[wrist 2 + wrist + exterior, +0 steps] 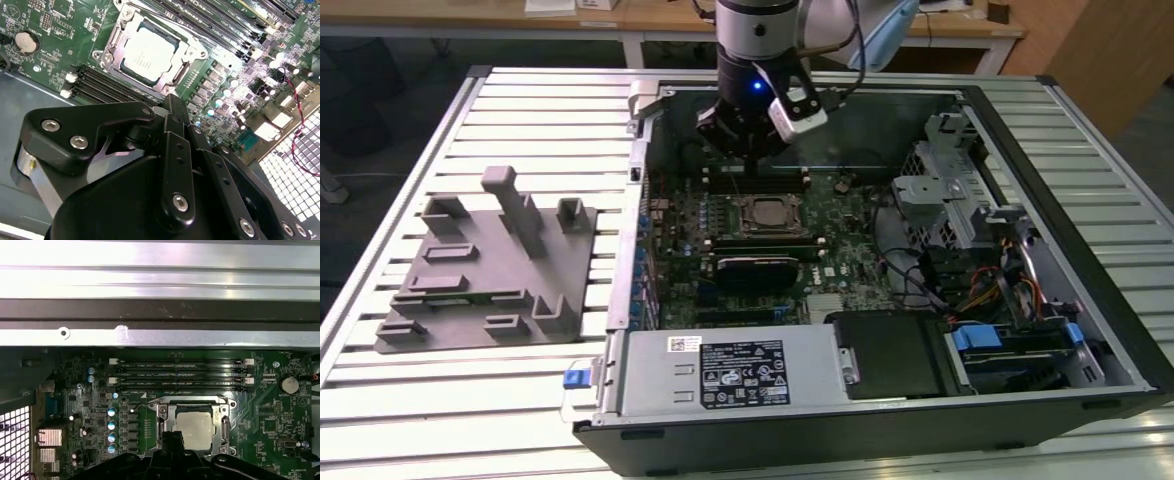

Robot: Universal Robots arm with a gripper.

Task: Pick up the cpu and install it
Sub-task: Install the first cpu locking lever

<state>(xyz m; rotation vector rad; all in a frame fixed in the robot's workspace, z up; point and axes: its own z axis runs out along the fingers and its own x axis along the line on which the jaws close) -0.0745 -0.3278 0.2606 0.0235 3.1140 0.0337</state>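
Nearest the lens in the second wrist view: black linkage of the gripper, fingers drawn together to a point, nothing seen between them. Hangs above the motherboard just beside the socket, on the memory-slot side, clear of the chip.

Largest next: computer case laid on its side on the slatted metal table, side panel off, so the board faces up and can be reached from above. Green motherboard fills the case floor. Grey plastic tray with upright posts sits on the table at the exterior view's left, well apart from the case; posts bare, likely a holding fixture for parts.

Then the socket frame, metal rim around a square well, beside 4 dark memory slots. Smallest: the cpu, silvery top up, lying flat and square inside the socket, judged already seated there.
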